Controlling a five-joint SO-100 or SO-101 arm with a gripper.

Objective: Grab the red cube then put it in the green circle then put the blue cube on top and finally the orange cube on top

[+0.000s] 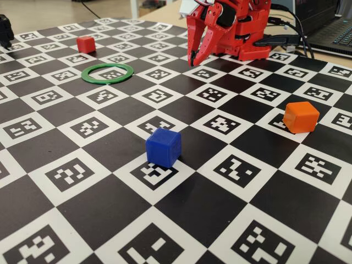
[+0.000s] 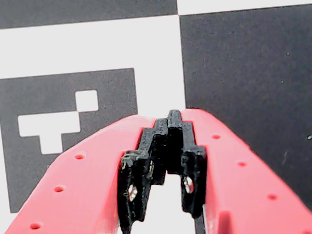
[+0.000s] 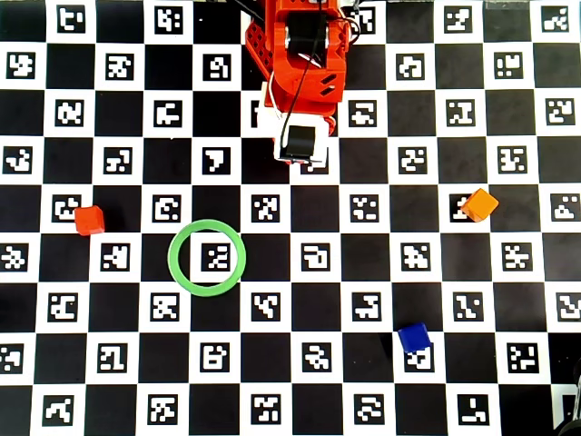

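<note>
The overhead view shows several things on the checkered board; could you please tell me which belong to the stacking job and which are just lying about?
For the job:
- red cube
- green circle, empty
- blue cube
- orange cube
- gripper, shut, holding nothing

Just lying about:
- black cables behind the arm in the fixed view
- black object at the board's far left edge

In the overhead view the arm's body hides the tool; in the wrist view the tool (image 2: 163, 207) is cut off by the bottom edge.
</note>
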